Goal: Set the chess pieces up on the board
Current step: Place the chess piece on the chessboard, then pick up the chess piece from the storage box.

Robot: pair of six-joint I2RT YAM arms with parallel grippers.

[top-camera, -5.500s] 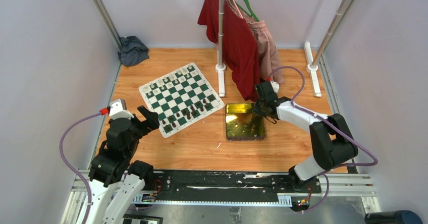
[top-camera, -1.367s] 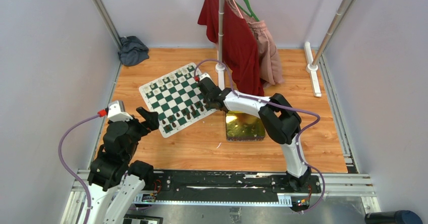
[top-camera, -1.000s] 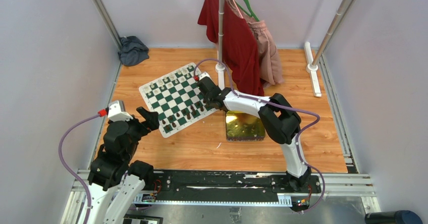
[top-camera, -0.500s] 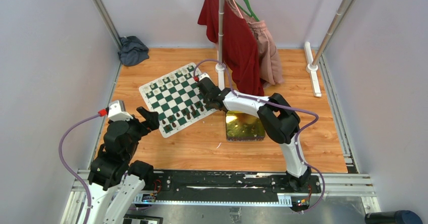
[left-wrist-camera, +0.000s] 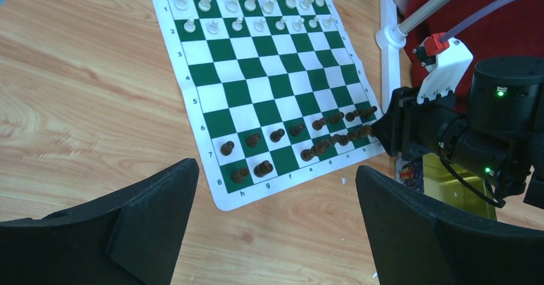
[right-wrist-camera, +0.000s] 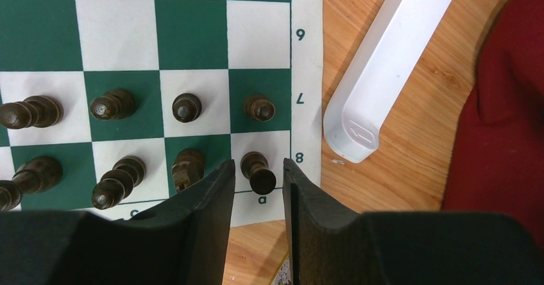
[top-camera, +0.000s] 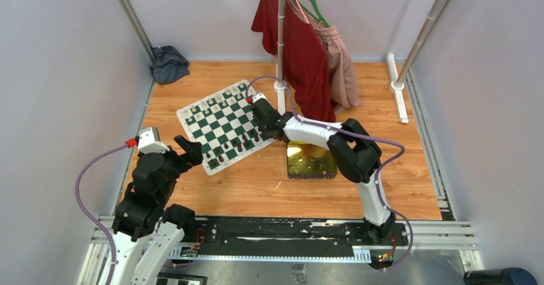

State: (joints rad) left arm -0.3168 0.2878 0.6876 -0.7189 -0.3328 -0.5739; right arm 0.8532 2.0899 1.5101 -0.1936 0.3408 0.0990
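The board (top-camera: 221,115) lies angled on the wooden table. Cream-white chess pieces (left-wrist-camera: 256,6) fill its far two rows, and dark brown ones (left-wrist-camera: 295,129) stand along the near two rows. My right gripper (top-camera: 266,129) is low over the board's right corner. In the right wrist view its jaws (right-wrist-camera: 258,161) stand slightly apart around a dark piece (right-wrist-camera: 262,181) on the a8 corner square, with a gap on both sides. My left gripper (top-camera: 189,149) is wide open and empty, held above the table just off the board's near-left edge (left-wrist-camera: 272,168).
A shiny gold-green tin (top-camera: 311,160) sits right of the board under my right forearm. A clothes rack pole (top-camera: 280,41) with a red garment (top-camera: 301,47) stands behind; its white foot (right-wrist-camera: 385,67) lies close to the board corner. A grey cloth (top-camera: 169,63) lies far left.
Since 5.5 s ago my right gripper has moved from over the tin to the board's right corner. Over the last second it has barely moved. The left arm is unchanged.
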